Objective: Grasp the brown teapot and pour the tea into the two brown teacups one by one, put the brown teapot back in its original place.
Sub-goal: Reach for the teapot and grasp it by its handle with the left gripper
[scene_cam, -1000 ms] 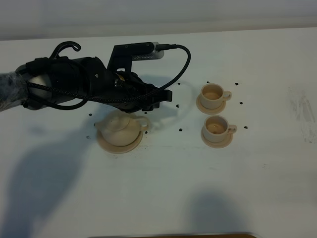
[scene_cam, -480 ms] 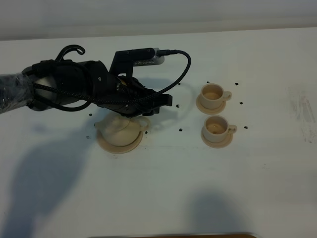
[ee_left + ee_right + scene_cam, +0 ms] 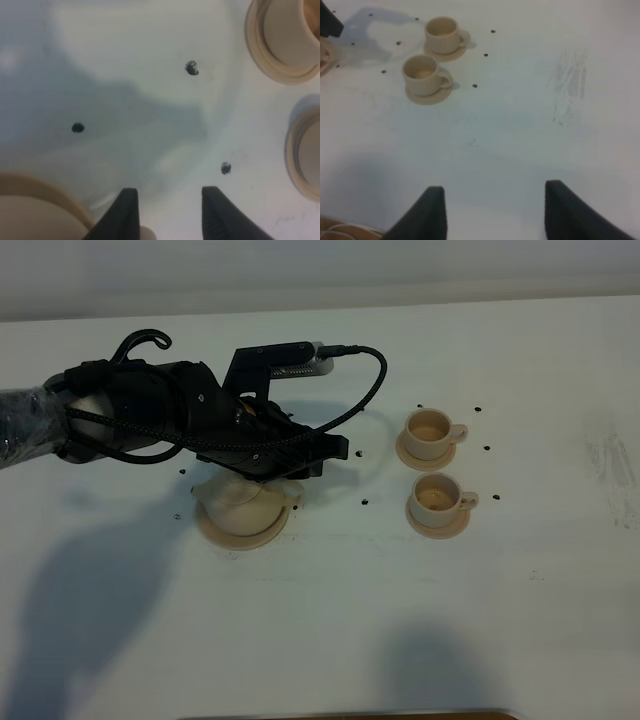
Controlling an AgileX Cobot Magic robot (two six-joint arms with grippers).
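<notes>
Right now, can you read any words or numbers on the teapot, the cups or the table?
There are no words, numbers or signs to read in any view.
The brown teapot, the far teacup and the near teacup are plain, with no print.
The black dots on the table are only marks, not letters.
The grey smudge is a scuff, not writing.
</notes>
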